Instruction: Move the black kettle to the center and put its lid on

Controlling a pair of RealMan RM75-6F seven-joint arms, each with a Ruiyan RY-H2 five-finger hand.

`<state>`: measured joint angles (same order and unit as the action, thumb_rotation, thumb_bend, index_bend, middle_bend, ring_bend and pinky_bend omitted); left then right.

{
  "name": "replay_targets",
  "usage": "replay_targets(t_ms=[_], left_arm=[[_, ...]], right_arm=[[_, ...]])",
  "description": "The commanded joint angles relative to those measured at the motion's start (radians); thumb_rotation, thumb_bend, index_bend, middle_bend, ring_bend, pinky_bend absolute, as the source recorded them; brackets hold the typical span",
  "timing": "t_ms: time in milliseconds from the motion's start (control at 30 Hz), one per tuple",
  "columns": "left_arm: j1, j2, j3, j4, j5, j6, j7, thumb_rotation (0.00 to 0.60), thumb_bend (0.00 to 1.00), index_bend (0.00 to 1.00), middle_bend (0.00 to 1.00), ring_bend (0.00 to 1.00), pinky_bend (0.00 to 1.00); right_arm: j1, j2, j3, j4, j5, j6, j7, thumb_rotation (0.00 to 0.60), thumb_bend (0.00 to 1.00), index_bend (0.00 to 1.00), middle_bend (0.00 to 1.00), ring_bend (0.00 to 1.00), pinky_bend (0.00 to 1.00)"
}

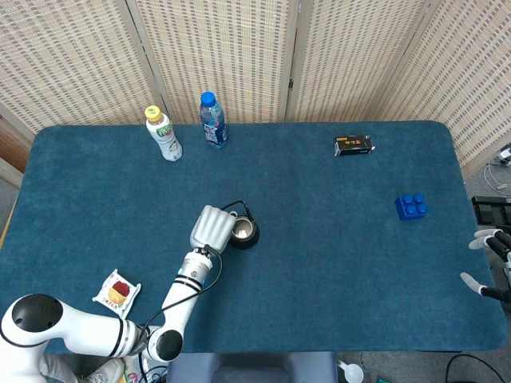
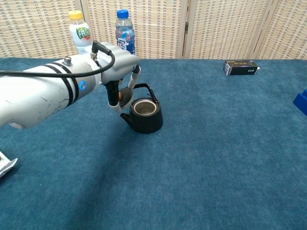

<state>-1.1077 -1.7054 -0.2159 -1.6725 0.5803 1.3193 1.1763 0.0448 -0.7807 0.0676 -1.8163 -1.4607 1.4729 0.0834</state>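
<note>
Black kettle point(image 2: 144, 115) upright on the blue table point(image 1: 335, 263), near the middle, open-topped, handle raised, spout toward the near left in the chest view. Lid point(image 2: 125, 96) not on the kettle: pinched in the fingers point(image 2: 114, 98) of the left hand point(image 2: 120, 72), just left of the kettle's handle and a little above the rim, tilted on edge. From above, left hand point(image 1: 212, 227) overlapping the kettle's point(image 1: 242, 232) left side, hiding the lid. Fingers pointing down beside the kettle body, close to the spout; whether touching the kettle, cannot tell.

Right hand point(image 1: 493, 267) far to the right of the kettle, at the table's right edge, fingers spread, holding nothing.

Behind the kettle, toward the screen: a yellow-capped bottle point(image 1: 164, 134) and a blue-capped bottle point(image 1: 212, 121), both standing. Right of the kettle and farther back, a small dark box point(image 1: 353, 145); farther right, a blue block point(image 1: 411, 207). Left of the kettle and nearer the front edge, a snack packet point(image 1: 117, 293).
</note>
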Motion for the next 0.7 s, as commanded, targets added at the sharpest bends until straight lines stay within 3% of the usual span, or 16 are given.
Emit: replay_targets(t_ms=[33, 333, 700], left_arm=[[-0.002, -0.007, 0.011, 0.031, 0.032, -0.017, -0.017, 0.600, 0.04, 0.46, 0.95, 0.67, 0.72], [-0.004, -0.020, 0.027, 0.080, 0.101, -0.025, -0.024, 0.600, 0.04, 0.46, 0.95, 0.67, 0.72], [-0.018, -0.043, 0.018, 0.091, 0.103, -0.043, 0.008, 0.600, 0.04, 0.46, 0.95, 0.67, 0.72]], right_arm=[[0.001, 0.000, 0.000, 0.000, 0.000, -0.003, 0.001, 0.600, 0.17, 0.43, 0.33, 0.19, 0.19], [0.006, -0.001, 0.002, 0.003, 0.005, -0.014, 0.003, 0.600, 0.17, 0.43, 0.33, 0.19, 0.19], [0.004, 0.004, 0.005, 0.007, 0.011, -0.013, 0.017, 0.600, 0.17, 0.43, 0.33, 0.19, 0.19]])
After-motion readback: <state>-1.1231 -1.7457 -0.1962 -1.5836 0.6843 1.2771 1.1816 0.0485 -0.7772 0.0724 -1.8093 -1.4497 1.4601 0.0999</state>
